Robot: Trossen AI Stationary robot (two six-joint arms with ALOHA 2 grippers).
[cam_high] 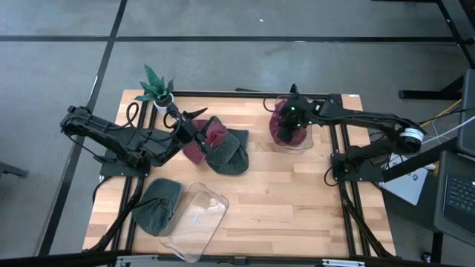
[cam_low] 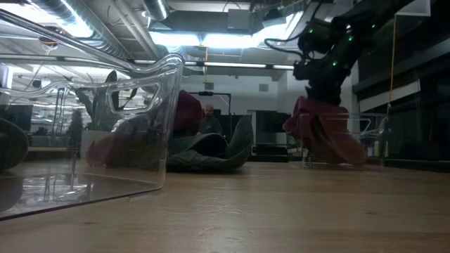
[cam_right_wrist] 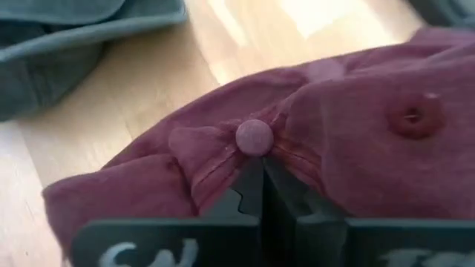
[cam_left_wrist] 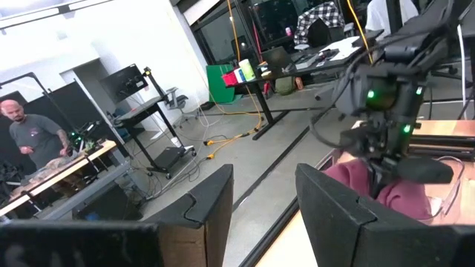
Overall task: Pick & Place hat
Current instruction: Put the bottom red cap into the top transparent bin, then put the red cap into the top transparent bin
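Two pincers over the desk, the right one pinching a maroon hat at the far clear bin.

Nearest the desk's front edge lie a tipped clear container (cam_high: 194, 220) and a green hat (cam_high: 157, 205). Mid-desk, the left pincer (cam_high: 194, 119) hangs with its fingers parted and nothing between them, over a heap of green and maroon hats (cam_high: 221, 144). Farther off, the right pincer (cam_right_wrist: 261, 194) is closed tight on a fold of the maroon hat (cam_right_wrist: 349, 141) beside its crown button; that hat hangs at the clear bin (cam_high: 306, 141). The step looks like placing: next it should settle the hat inside the bin, then let go.
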